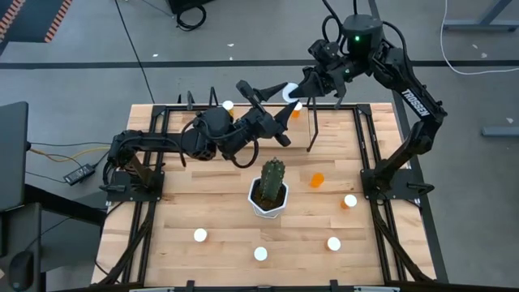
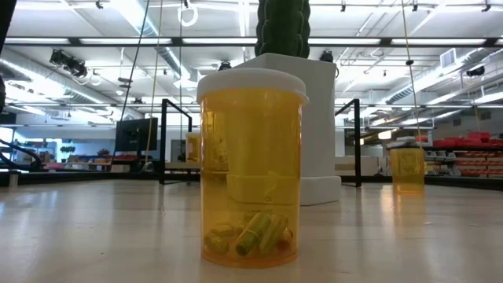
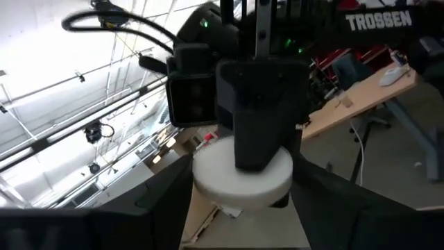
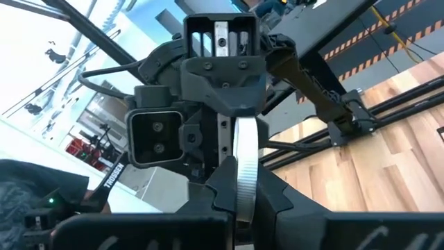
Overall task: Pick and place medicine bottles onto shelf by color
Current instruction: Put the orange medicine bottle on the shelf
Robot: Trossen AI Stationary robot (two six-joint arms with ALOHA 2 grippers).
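both arms meet in the air over the counter's (image 1: 162,243) far edge, between the black rod frames. the left end effector (image 1: 285,101) and the right end effector (image 1: 302,89) are both clenched on one white bottle cap (image 1: 289,93): the left wrist view shows the cap (image 3: 241,175) flat-on, the right wrist view edge-on (image 4: 244,170). the orange body (image 1: 295,113) sits just beside. other bottles (image 1: 349,201) are scattered apart around the cactus (image 1: 271,182), leaving open counter between; one (image 2: 251,167) stands upright near the front edge.

You can't see the cactus (image 2: 283,23) top, cut off in the low view; the right claw (image 3: 260,149) hides half the white cap (image 3: 239,177).
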